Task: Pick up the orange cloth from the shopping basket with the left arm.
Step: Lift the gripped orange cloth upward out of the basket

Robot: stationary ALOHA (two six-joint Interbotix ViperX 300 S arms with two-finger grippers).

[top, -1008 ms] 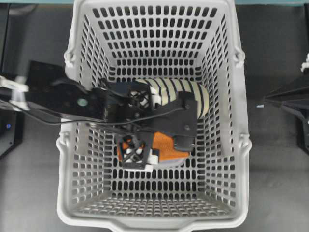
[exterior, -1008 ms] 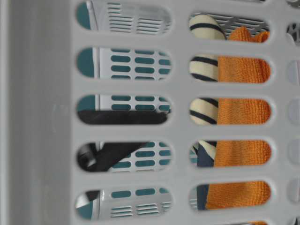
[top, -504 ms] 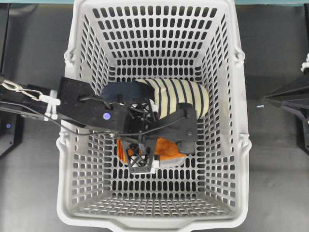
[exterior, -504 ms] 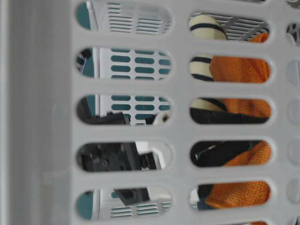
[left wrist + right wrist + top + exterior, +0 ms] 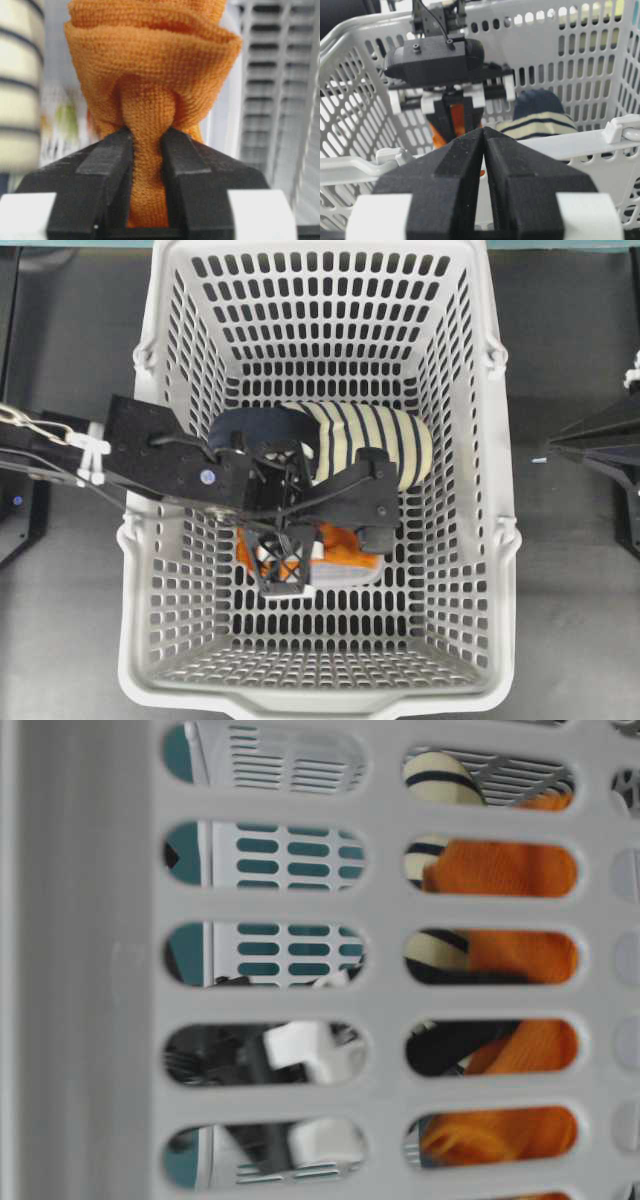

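The left gripper [image 5: 147,150] is seen pinched on a raised fold of the orange cloth [image 5: 150,75], the fabric squeezed into a narrow ridge between the black fingers [image 5: 107,170]. In the overhead view the left gripper [image 5: 283,562] is reached down into the shopping basket [image 5: 150,640], and the orange cloth [image 5: 345,548] is found on a clear plastic container in the basket, near its middle. A navy and cream striped bundle [image 5: 375,440] is lying just behind the cloth. The right gripper [image 5: 484,145] is held outside the basket, its jaws pressed together on nothing.
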